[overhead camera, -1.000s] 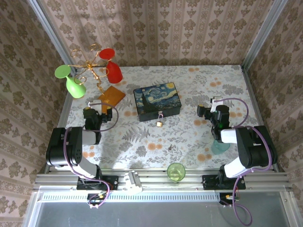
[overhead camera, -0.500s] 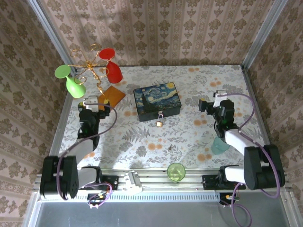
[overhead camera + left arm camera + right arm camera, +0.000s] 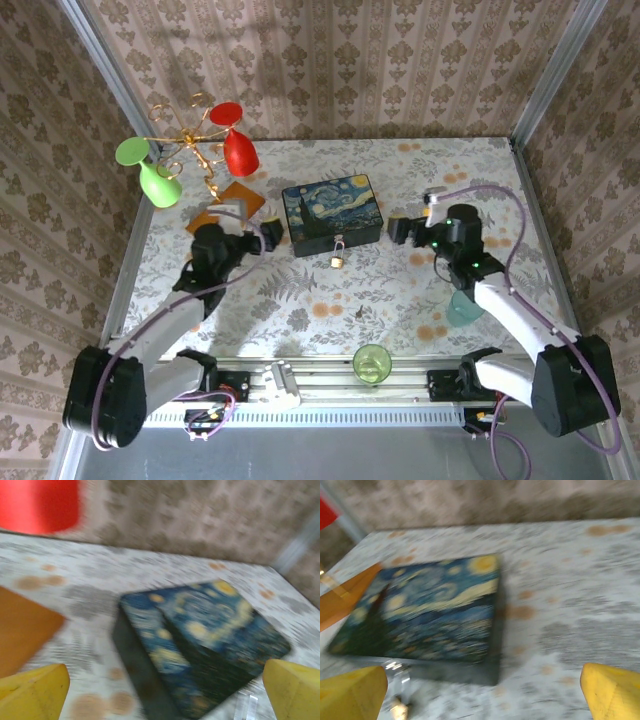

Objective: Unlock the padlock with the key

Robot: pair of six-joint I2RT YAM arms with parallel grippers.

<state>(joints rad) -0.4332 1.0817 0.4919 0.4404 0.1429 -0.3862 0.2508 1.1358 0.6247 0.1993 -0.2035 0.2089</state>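
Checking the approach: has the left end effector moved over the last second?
Yes. The left end effector has swung right, toward the box, ending close beside its left side.

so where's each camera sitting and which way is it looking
top external: above, behind the bases, looking down on table; both arms, left hand, right hand show.
left wrist: on left arm, faces painted box from its left; own yellow fingertips low.
right wrist: on right arm, faces box from its right; own fingertips low.
shared: the box, all three.
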